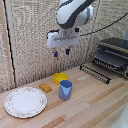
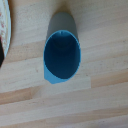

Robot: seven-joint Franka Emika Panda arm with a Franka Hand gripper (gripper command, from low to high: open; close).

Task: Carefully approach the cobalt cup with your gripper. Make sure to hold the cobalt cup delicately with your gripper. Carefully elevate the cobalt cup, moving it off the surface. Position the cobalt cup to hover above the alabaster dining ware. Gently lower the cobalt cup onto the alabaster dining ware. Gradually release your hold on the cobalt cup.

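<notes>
A wooden table is seen in the exterior view, backed by a woven, straw-coloured wall. Above the table, a white robot arm is held high, and its gripper is pointed downward – two short dark-blue fingers are set wide apart, with nothing held between them. The gripper is well clear of the table and of every object on it.

The cobalt cup is stood upright on the wood, roughly below the gripper and a little toward the exterior view's right of it. In the wrist view the cobalt cup is looked into from above: its open mouth and dark blue interior are shown, and it appears to be empty (the picture is soft, so small contents could not be ruled out).

The alabaster dining ware is laid flat on the table toward the exterior view's left of the cup, apart from it; a faint pattern is visible around its rim. A curved edge of it is caught at the border of the wrist view.

Behind the cup a yellow bowl is placed, and just beside it – toward the plate – a small orange block is laid. At the exterior view's right a dark metal rack is set.
</notes>
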